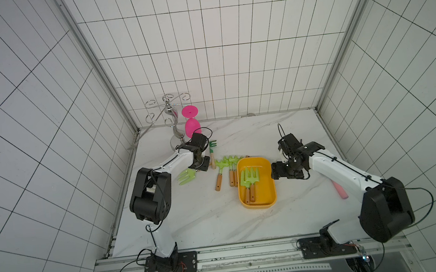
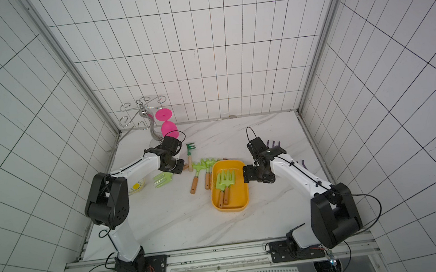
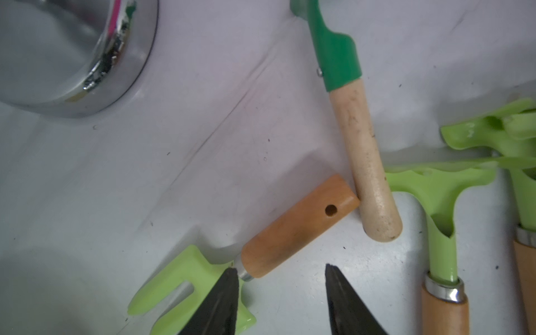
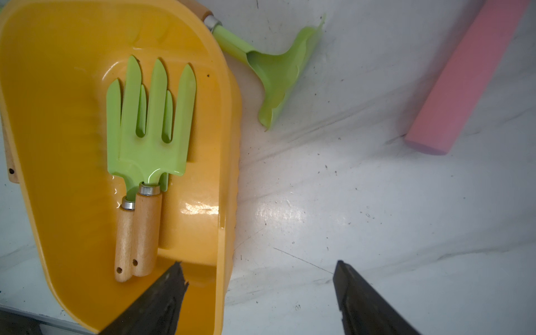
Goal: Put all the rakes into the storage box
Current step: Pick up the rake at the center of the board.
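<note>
Left of centre in both top views, the left gripper (image 1: pixel 204 166) hangs low over a light green fork (image 1: pixel 186 176) lying flat on the marble table (image 1: pixel 193 223). From the left wrist view its jaws stand apart around nothing, one fingertip (image 3: pixel 229 282) over the fork's metal collar where the wooden handle (image 3: pixel 295 229) starts. The storage box (image 1: pixel 269 189) sits just right of centre, two green forks (image 1: pixel 249 179) already lying inside. A row of light green rakes (image 1: pixel 227 162) lies beside the box's left rim, and a darker green rake (image 1: pixel 212 146) sits above them. The right gripper (image 4: pixel 258 290) waits released at the box's right edge, straddling the rim.

Judging by this, the pickup is still being lined up. The next move likely calls for centring the jaws across a handle, closing, then lifting toward the box.
</note>
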Motion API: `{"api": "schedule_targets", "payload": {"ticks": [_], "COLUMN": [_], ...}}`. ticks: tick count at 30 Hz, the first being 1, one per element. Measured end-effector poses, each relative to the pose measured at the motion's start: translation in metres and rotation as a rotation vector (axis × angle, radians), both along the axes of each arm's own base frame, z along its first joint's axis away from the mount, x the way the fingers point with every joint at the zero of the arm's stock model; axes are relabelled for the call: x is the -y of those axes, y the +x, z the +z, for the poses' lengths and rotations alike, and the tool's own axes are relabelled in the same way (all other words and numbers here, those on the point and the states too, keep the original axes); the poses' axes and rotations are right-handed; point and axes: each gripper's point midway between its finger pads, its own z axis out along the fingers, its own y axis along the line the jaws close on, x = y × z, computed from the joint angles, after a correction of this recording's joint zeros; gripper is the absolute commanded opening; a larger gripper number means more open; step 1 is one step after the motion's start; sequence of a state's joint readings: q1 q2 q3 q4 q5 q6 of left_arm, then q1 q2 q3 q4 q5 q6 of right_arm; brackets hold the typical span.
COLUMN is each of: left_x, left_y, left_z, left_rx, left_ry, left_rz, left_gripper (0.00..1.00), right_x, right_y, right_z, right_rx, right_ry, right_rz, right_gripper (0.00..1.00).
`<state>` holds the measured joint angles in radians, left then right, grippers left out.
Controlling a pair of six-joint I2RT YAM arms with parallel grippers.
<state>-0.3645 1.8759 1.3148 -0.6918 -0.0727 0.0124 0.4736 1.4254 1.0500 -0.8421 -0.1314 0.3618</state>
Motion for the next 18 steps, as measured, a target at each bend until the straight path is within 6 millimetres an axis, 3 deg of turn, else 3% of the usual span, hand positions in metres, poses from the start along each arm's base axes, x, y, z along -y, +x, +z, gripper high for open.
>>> {"api": "schedule_targets", "payload": {"ticks": [7,14,18], "left_x": [0.011,0.000,-0.003], "left_y": [0.005,0.013,0.014], "left_z": [-0.002,-0.023,-0.023], "left_rx": [0.012,-0.032,-0.034], "left_ry": [-0.028,-0.025,-0.030], "left_rz": [-0.083,-0.061,-0.058], "left_gripper": [0.51,0.50,0.46], "right_x": [-0.002,-0.003,-0.003], "right_y": [0.005,0.007,0.006], "right_z": [0.008,0.006,0.006], "right_rx": [0.017,0.006,0.005], "right_ry": [-0.002,-0.012,-0.013], "right_rz": [0.028,0.050,0.055], "right_gripper": [0.84,0.84,0.84]}}
